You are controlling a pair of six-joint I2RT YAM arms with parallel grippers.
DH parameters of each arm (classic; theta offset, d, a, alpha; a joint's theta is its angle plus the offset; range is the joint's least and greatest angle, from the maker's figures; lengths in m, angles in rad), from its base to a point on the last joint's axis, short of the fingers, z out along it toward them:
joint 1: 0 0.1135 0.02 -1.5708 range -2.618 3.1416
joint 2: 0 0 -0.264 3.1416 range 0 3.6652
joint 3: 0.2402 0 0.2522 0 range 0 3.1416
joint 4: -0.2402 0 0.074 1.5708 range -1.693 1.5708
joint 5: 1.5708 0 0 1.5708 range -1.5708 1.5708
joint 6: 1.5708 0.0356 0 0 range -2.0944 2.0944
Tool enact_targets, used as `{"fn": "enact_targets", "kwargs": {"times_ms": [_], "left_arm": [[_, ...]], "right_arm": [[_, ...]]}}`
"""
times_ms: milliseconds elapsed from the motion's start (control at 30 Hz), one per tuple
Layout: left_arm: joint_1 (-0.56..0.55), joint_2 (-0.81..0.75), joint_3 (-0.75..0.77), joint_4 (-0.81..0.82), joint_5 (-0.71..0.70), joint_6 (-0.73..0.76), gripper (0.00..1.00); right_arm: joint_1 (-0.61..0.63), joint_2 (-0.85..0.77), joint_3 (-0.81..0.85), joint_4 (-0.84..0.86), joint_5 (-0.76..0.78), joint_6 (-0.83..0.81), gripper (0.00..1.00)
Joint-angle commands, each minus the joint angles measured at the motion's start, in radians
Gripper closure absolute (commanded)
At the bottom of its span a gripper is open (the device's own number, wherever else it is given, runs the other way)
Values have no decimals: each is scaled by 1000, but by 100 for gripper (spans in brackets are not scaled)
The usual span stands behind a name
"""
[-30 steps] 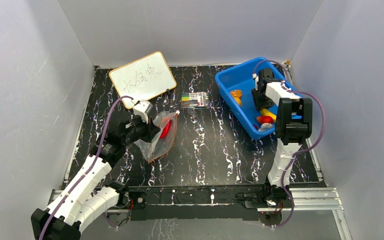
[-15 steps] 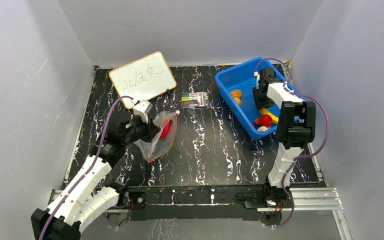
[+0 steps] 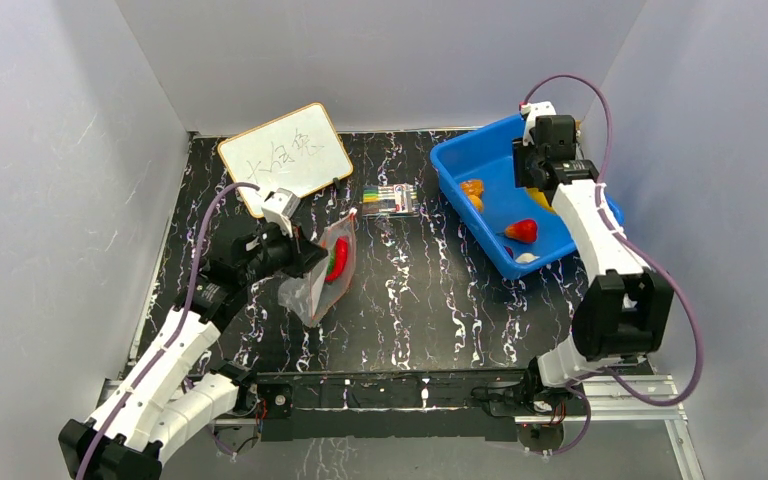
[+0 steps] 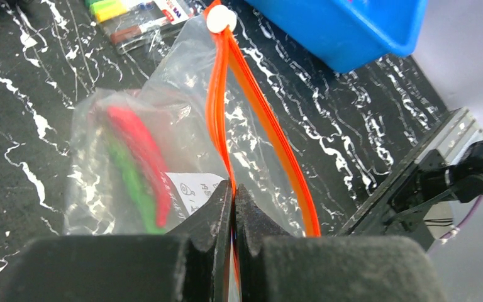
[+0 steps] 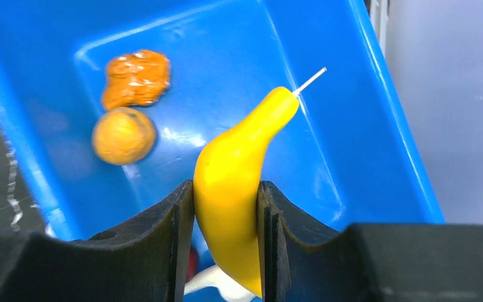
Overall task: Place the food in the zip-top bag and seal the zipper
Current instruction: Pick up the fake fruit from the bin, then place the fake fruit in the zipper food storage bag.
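My right end effector (image 5: 225,192) pinches a yellow banana (image 5: 242,157) over the blue tub (image 5: 352,126). In the tub lie orange fruit pieces (image 5: 124,134), a red strawberry (image 3: 522,230) and a small white piece (image 3: 526,257). My left end effector (image 4: 233,195) is clamped on the clear zip-top bag (image 4: 182,107) at its orange zipper (image 4: 255,113), at the left of the bench (image 3: 430,290). The bag's mouth gapes, with a red chili (image 4: 139,145) and green pepper (image 4: 124,167) inside.

Bare worktop (image 3: 430,290) between bag (image 3: 312,290) and tub (image 3: 495,140) leaves passing room. Marker pack (image 3: 392,199) blocks its far end. Whiteboard (image 3: 285,158) sits behind bag.
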Motion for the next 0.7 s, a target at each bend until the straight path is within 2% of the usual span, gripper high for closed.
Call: {"fn": "enact_targets", "kwargs": {"times_ms": [0,167,333,500,667], "left_arm": [[1,17,84,-4,68,-63,100],[1,39,115,3,115,-98,100],[1,68,146,-20,109,-125,100],[1,89,165,-16,117,-186,100],[1,95,176,-22,74,-192,100]], "right_arm": [[25,-110,-35,104,-135,4,82],[95,-223,-81,141,-292,-34,81],[244,-345,-164,247,-323,-17,82],[363,-415,-183,333,-447,105,82],[469,-454,-212,456,-459,249,83]]}}
